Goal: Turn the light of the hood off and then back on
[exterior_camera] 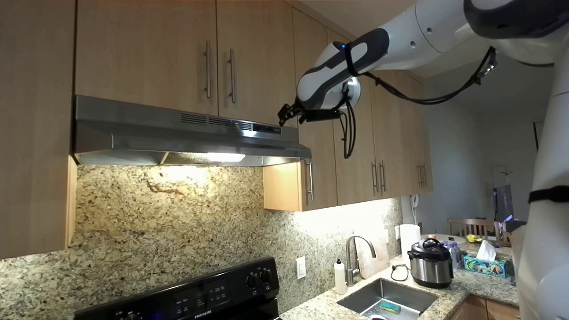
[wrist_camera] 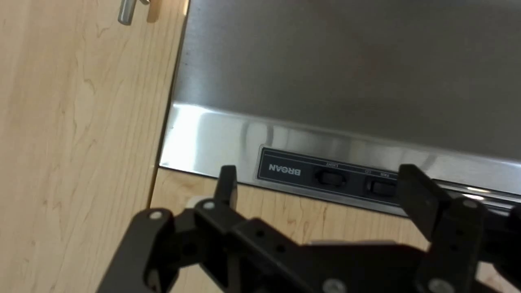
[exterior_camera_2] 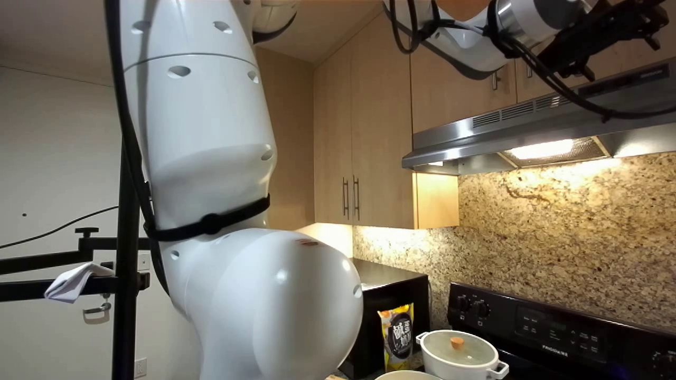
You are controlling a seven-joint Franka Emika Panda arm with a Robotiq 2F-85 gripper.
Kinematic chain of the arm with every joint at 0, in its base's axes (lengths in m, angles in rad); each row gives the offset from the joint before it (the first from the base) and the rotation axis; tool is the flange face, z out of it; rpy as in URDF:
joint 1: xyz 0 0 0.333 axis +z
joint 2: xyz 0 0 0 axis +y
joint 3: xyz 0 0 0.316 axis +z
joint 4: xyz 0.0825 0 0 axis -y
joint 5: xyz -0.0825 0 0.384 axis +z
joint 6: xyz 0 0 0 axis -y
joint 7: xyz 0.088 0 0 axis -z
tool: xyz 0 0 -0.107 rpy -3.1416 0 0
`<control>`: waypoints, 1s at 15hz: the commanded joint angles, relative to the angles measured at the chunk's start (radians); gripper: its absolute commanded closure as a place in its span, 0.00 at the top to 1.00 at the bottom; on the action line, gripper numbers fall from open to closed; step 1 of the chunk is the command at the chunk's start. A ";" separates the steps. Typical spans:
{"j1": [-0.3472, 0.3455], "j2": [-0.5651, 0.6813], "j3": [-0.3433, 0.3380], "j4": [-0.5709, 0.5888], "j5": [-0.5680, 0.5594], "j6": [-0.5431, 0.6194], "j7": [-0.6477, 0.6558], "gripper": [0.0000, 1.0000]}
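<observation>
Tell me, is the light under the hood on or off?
On. The light glows bright white under the hood in both exterior views, and the wall below it is lit up.

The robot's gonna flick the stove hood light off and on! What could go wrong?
It might push the wrong switch: the fan switch sits right beside the light switch, and both are small.

The tool is wide open, so it could bump the steel hood and miss the little switch.

A black cable droops below the arm and might snag on something as the arm moves.
</observation>
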 commanded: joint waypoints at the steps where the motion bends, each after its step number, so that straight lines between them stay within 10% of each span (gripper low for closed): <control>1: -0.073 0.009 0.072 -0.003 0.066 0.001 -0.046 1.00; 15: 0.199 0.074 -0.178 0.097 0.286 -0.055 -0.266 1.00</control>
